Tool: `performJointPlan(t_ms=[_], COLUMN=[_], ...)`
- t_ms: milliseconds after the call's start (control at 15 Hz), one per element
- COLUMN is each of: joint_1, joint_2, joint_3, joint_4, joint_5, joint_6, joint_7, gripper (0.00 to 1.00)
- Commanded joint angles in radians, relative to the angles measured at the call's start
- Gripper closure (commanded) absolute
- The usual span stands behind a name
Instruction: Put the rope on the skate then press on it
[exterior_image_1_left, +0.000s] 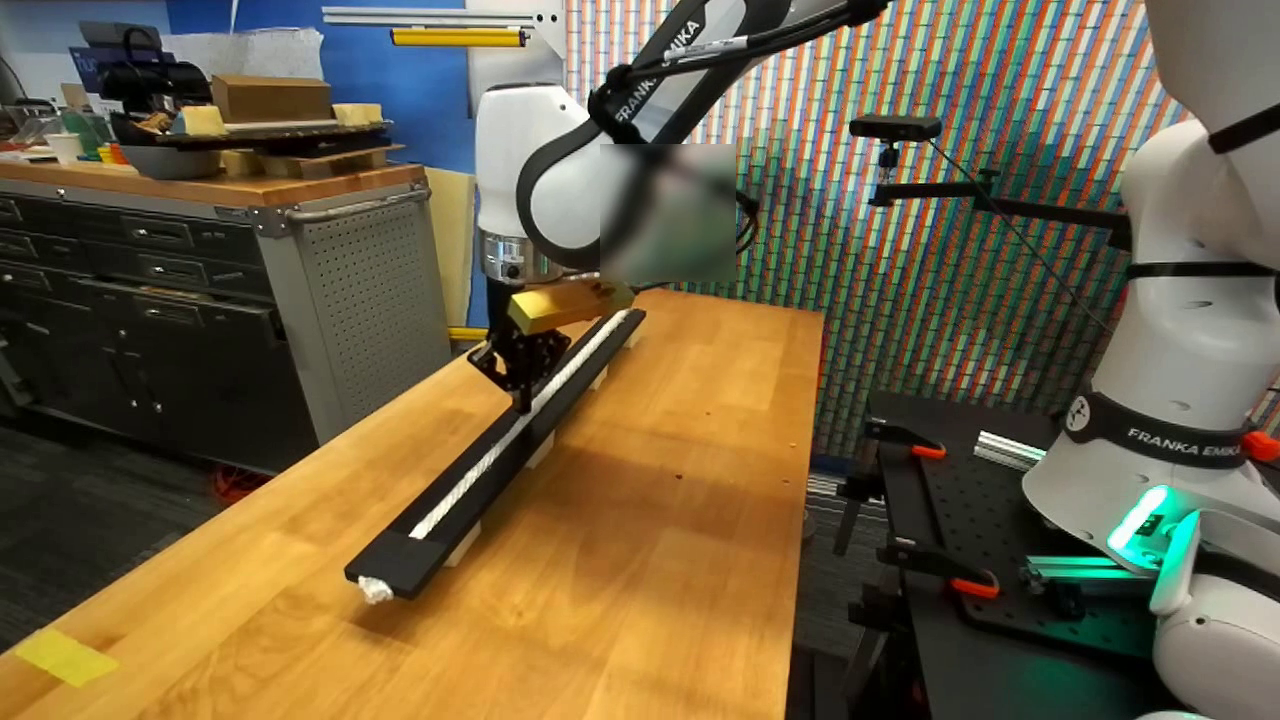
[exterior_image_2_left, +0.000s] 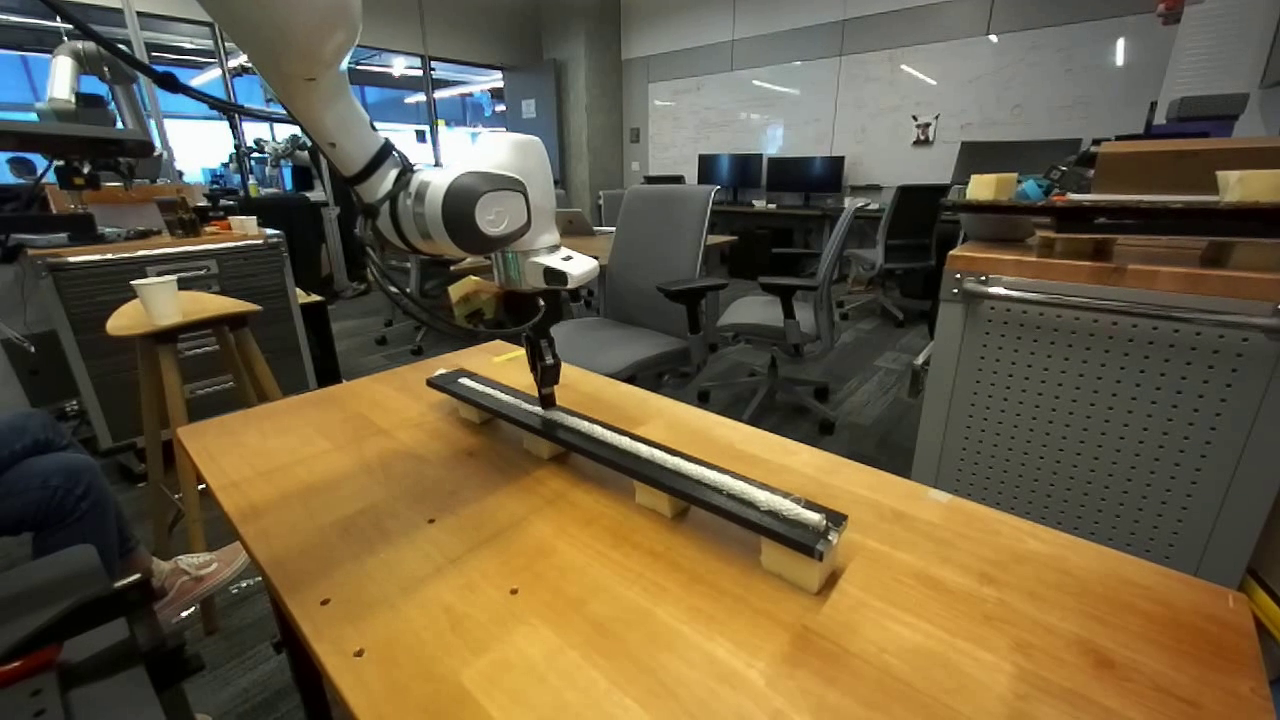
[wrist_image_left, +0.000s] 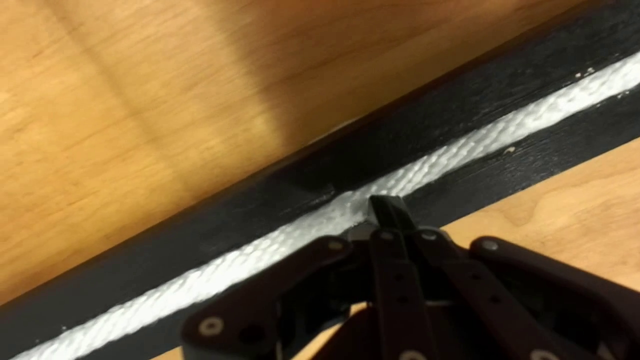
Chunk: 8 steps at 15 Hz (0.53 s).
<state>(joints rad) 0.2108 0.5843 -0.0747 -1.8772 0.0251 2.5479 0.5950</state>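
The skate, a long black rail (exterior_image_1_left: 400, 562), lies raised along the wooden table in both exterior views. Along its middle runs the white rope (exterior_image_2_left: 680, 462), seated in the groove for most of the rail's length. My gripper (exterior_image_1_left: 523, 406) points down onto the rail, its two fingertips together with nothing held between them. In the wrist view the gripper (wrist_image_left: 385, 198) reaches the near edge of the rope (wrist_image_left: 200, 280), and the tips appear to touch it. Just beside them the rope looks flatter and greyer. A whitish tuft (exterior_image_1_left: 375, 590) shows at one rail end.
Several pale blocks (exterior_image_2_left: 660, 498) hold the rail above the table (exterior_image_2_left: 600, 620). Yellow tape (exterior_image_1_left: 66, 656) marks one table corner. Beyond the table stand office chairs (exterior_image_2_left: 650, 280), a grey cart (exterior_image_2_left: 1100, 420) and a stool with a cup (exterior_image_2_left: 157, 298). A second white arm (exterior_image_1_left: 1190, 330) stands on a black table.
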Motion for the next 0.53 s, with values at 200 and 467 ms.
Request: performJointPlan(t_ms=[200, 467], joint_1=[-0.007, -0.015], joint_2=[-0.027, 0.037], joint_3=[-0.002, -0.002], joint_4=[-0.054, 0.007], joint_5=[-0.001, 0.005], joint_6=[0.021, -0.020], joint_7=[-0.027, -0.029], gripper=[1.00, 1.00])
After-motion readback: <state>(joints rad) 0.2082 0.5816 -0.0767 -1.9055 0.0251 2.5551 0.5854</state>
